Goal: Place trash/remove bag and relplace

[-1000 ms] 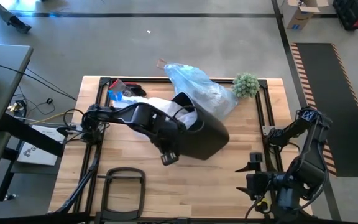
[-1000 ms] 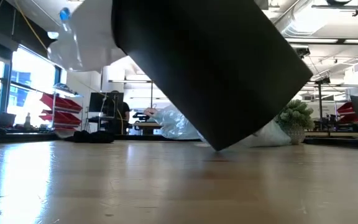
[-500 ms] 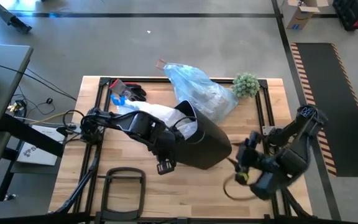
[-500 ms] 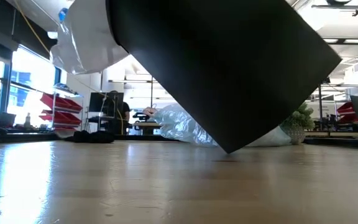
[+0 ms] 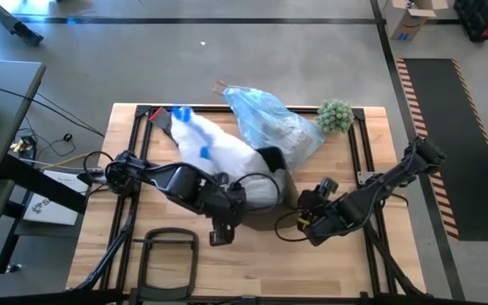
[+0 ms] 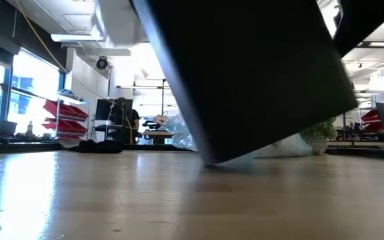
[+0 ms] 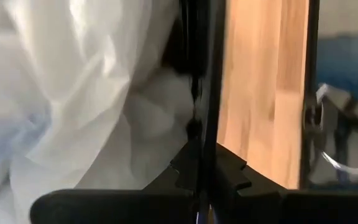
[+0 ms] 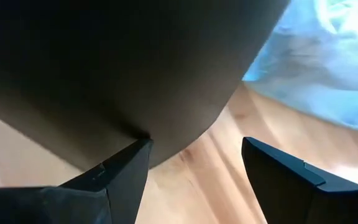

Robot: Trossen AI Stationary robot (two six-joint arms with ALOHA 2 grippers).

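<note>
My left gripper [image 5: 224, 222] clamped on the tilted black plastic bin's [image 6: 259, 73] rim, whitish translucent liner [image 5: 219, 152] spilling out, my right gripper [image 8: 194, 158] spread open beside the bin, crinkled light-blue bag [image 5: 269, 119] behind near a small green plant [image 5: 335, 115].

A robotics lab or workshop: the wooden table [image 5: 252, 263] stands on a bare concrete floor [image 5: 252, 59] marked with black tape lines. Right of the table runs a hazard-striped mat [image 5: 447, 135], and beyond it sit a cardboard box and a black-and-red crate. Behind the table are red shelf racks [image 6: 62, 120], workbenches and exposed ceiling lights.
</note>
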